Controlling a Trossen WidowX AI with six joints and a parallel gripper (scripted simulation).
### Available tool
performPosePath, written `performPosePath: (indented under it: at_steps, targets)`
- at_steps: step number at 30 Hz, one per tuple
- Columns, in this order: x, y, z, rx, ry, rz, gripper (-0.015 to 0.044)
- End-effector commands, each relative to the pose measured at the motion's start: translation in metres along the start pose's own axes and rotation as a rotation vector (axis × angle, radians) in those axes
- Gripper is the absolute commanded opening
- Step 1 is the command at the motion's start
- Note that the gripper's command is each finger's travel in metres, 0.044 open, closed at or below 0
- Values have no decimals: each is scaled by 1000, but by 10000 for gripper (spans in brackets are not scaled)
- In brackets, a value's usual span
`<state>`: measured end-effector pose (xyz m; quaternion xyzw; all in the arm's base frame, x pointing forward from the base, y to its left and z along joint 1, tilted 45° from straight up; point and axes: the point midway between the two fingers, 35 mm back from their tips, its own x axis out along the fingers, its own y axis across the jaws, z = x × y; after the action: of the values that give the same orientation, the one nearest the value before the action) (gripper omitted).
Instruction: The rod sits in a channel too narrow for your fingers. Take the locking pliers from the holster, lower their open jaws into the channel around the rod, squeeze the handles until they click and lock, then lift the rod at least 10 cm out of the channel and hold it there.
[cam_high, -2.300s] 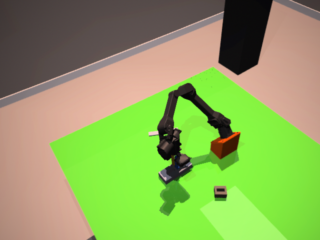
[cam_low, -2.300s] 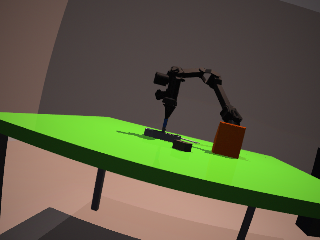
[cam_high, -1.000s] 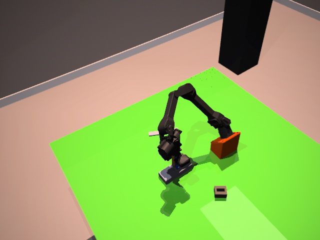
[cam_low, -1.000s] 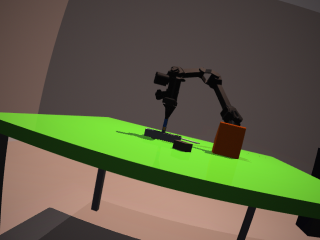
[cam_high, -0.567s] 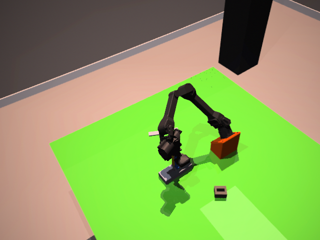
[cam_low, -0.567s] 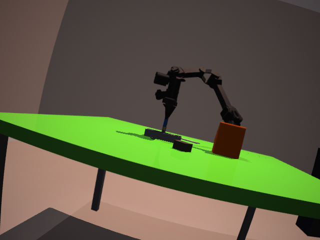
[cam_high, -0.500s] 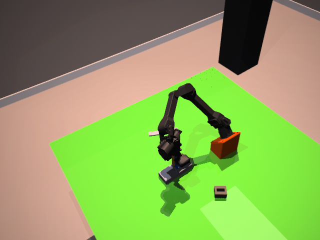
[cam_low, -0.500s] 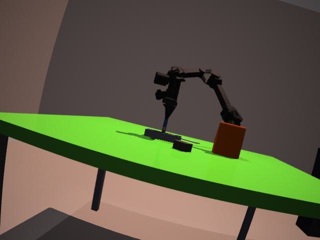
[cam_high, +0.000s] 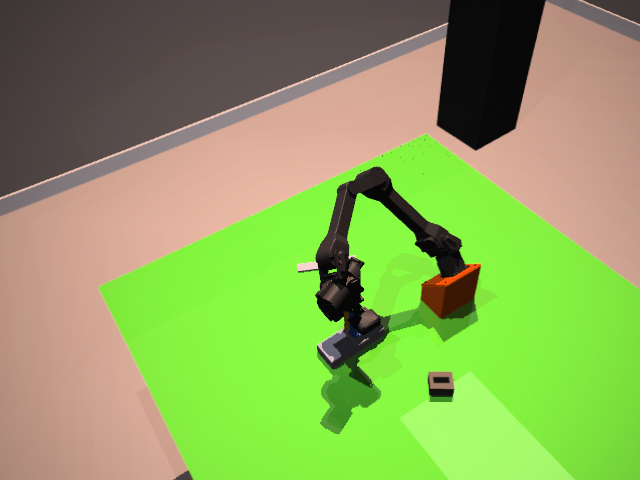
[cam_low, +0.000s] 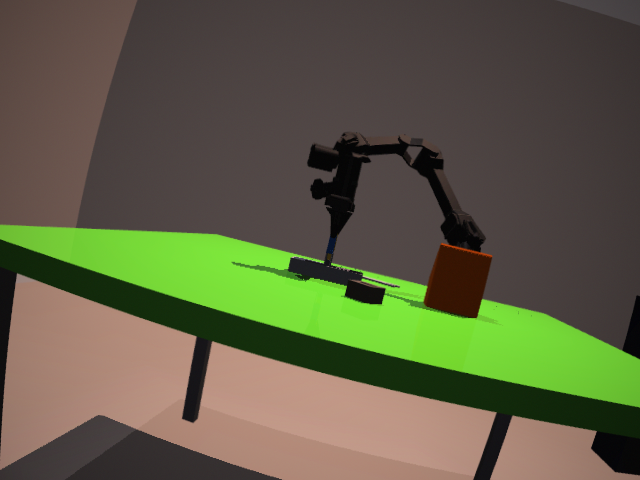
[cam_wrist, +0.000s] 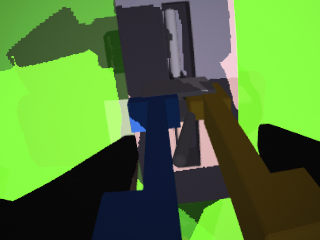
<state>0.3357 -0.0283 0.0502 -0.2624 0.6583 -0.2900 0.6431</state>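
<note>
While 2 fingers (cam_low: 339, 222) grip the pliers (cam_low: 330, 250) (cam_wrist: 161, 150), jaw tips hard to make out, holding unclear

top: high, steeply down over my worktop (cam_high: 232, 320) (cam_low: 320, 325), farther off | exterior: low, from the side, tilted, far | wrist: close, down past my tool (cam_high: 354, 317) (cam_low: 331, 235) (cam_wrist: 197, 155) | shared by all: grey channel block (cam_high: 336, 351) (cam_low: 305, 267) (cam_wrist: 145, 50)

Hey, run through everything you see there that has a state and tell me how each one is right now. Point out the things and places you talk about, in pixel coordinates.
Hand (cam_low: 339, 227) (cam_wrist: 198, 140): shut on the pliers, pointing down.
Locking pliers (cam_low: 330, 244) (cam_wrist: 162, 165): out of the holster, jaws down at the channel block; whether locked, cannot tell.
Holster (cam_high: 440, 391) (cam_low: 364, 292): empty.
Rod (cam_wrist: 173, 45): lying in the channel, not lifted.
</note>
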Motion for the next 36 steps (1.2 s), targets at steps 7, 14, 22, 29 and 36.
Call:
performPosePath:
  at_steps: [7,14,22,29,36]
  targets:
    - [-11,5,1,-3,-3,-4,105]
    - [-18,7,0,-4,-4,-12,105]
    - [-26,9,0,-4,-6,-20,105]
    - [-33,10,0,-5,-7,-28,105]
    - [-38,11,-1,-6,-13,-34,105]
